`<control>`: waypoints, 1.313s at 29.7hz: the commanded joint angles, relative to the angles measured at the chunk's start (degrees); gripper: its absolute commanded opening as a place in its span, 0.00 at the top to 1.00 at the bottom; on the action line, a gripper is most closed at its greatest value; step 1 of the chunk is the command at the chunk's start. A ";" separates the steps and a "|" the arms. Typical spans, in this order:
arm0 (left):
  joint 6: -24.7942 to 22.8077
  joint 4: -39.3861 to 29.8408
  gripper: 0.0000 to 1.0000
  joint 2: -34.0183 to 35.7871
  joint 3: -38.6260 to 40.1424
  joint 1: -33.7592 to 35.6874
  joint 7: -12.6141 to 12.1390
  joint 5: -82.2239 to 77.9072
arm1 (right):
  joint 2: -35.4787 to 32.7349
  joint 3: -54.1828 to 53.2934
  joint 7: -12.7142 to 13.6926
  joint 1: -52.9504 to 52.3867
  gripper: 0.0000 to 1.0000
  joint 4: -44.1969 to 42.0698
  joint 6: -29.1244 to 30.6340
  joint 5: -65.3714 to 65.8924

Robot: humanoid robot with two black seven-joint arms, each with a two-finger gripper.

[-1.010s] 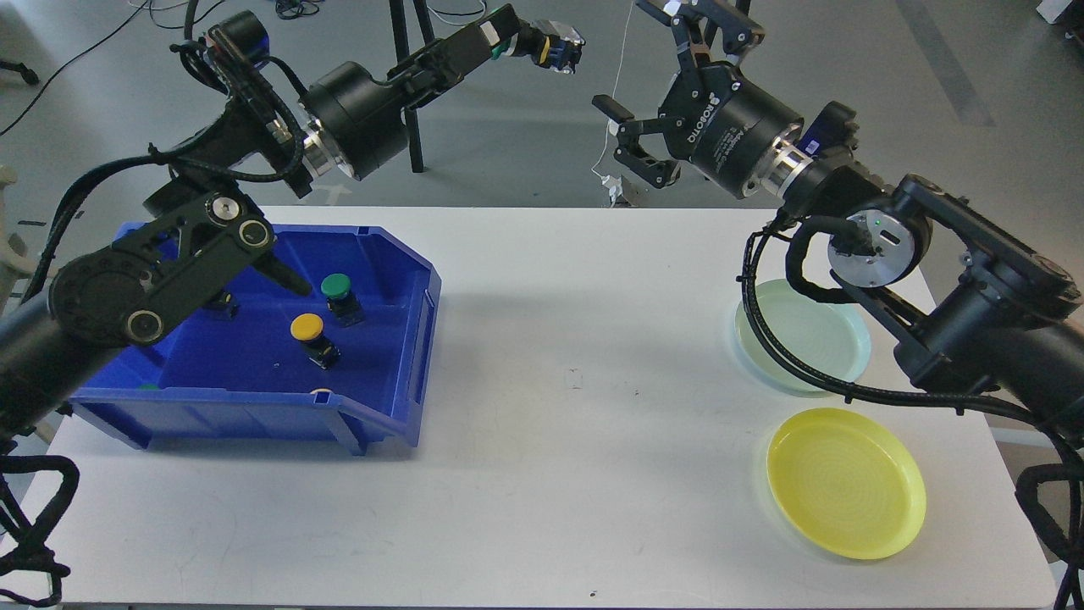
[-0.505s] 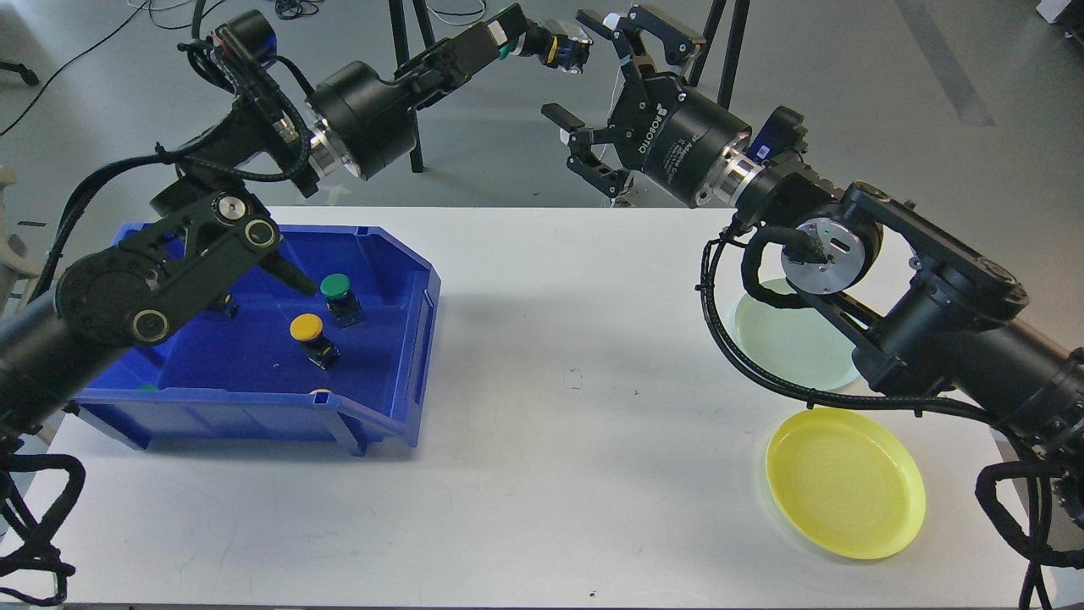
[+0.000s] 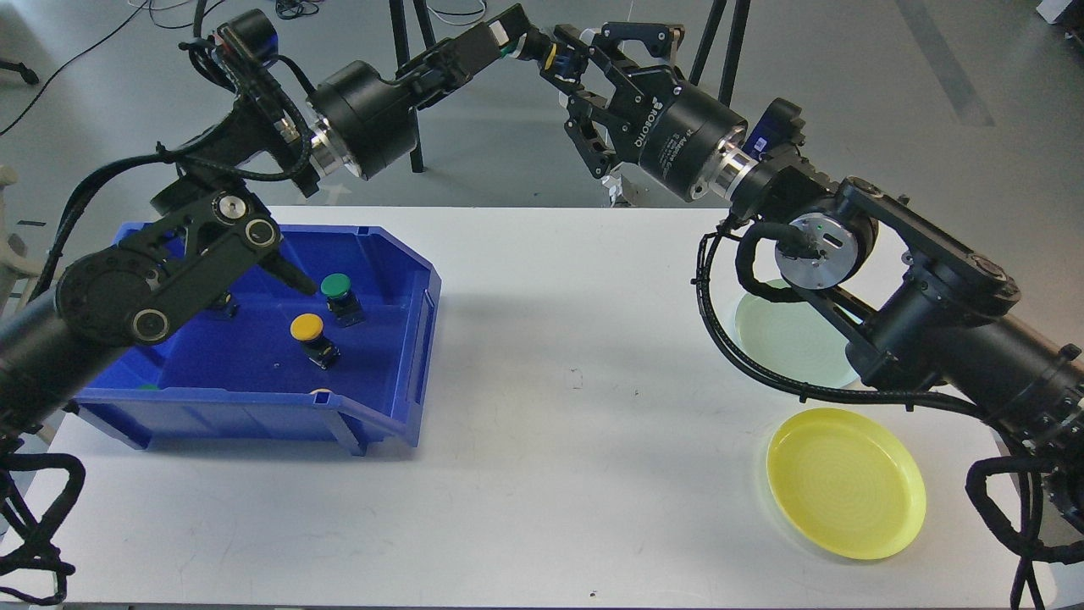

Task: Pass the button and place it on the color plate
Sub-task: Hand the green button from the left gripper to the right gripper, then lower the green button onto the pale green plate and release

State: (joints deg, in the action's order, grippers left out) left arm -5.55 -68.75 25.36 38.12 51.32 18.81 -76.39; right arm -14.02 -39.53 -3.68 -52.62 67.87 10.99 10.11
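While the small green-capped push button (image 3: 527, 47) is pinched aloft by the left gripper (image 3: 518, 44), the right gripper (image 3: 569, 59) has closed on the button's far end; early release risks a drop beyond the white table (image 3: 576, 424).

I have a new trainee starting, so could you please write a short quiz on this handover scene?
1. True or false: the yellow plate has a button on it.
2. Which button colours are visible in the blue bin? A) red and white B) green and yellow C) blue only
3. Fill in: the left claw and right claw meet above the table's ____ edge.

Key: 1 false, the plate is bare. 2 B, a green button and a yellow button. 3 far.
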 commanded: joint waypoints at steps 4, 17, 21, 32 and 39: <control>-0.34 -0.07 0.78 -0.05 0.03 -0.16 0.00 0.10 | 0.04 -0.46 0.08 0.06 0.75 -0.02 0.17 0.00; 0.01 0.02 0.12 -1.28 1.17 -0.16 0.88 1.07 | -1.36 -1.42 0.08 0.50 0.75 0.60 0.17 -0.09; -0.16 1.33 0.03 -2.59 3.36 -0.43 0.88 9.74 | -7.50 -2.83 0.08 1.99 0.75 2.79 0.35 -0.27; -0.78 7.30 0.01 -2.68 5.56 -0.34 0.09 47.09 | -26.14 -5.29 0.08 20.26 0.74 3.59 0.35 -0.09; -5.08 17.06 0.01 -3.12 11.53 -0.43 -2.09 69.15 | -27.38 -4.68 0.08 25.11 0.74 -1.23 0.35 -0.09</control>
State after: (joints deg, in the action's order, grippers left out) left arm -8.29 -55.09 22.31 47.22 50.99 18.45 -16.44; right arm -41.58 -44.89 -3.75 -28.55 69.25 11.34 10.02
